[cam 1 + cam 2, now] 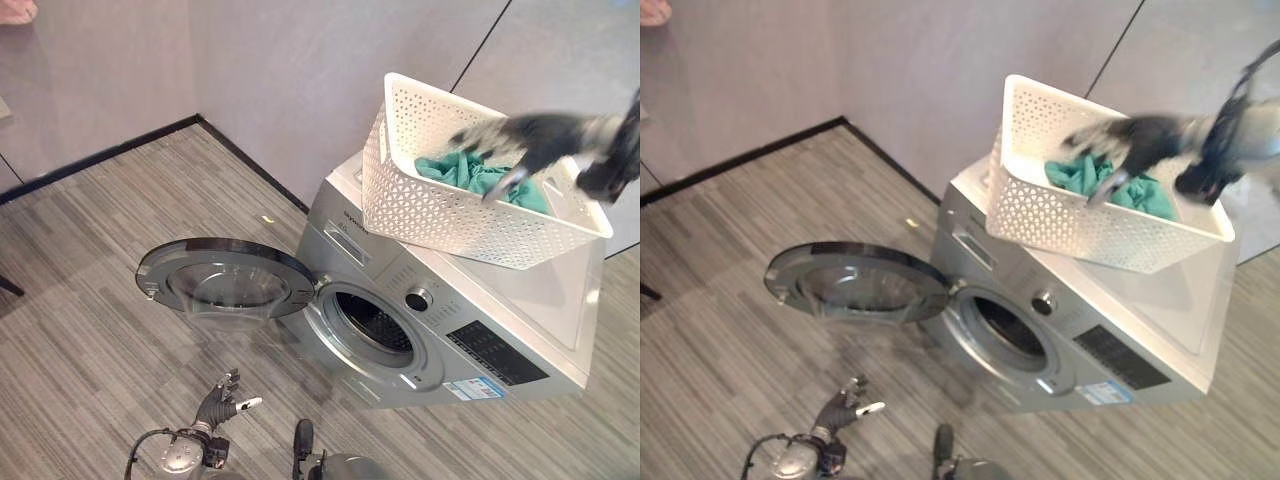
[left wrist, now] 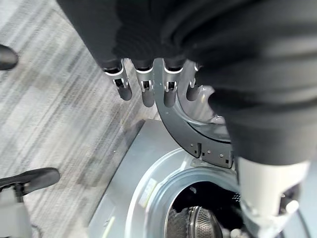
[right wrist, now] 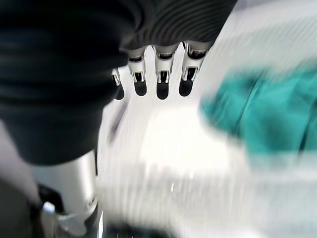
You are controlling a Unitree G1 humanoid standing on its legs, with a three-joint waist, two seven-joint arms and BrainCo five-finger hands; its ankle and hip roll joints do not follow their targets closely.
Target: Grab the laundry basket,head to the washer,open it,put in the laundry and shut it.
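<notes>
Silver, dark-tipped fingers; dark ribbed covers on left hand (image 2: 148, 84), right hand (image 3: 158, 74).

The washing machine (image 1: 470, 330) stands on the floor (image 1: 90, 300) close to the wall (image 1: 330, 70) behind it. The laundry basket (image 1: 440, 210) rests tilted on top of the washer, with a garment (image 1: 470, 172) inside it. The washer door (image 1: 225, 277) hangs open to the left of the drum opening (image 1: 373, 322). The right hand (image 1: 530, 140) reaches over the basket; the left hand (image 1: 222, 400) is low, before the door.
</notes>
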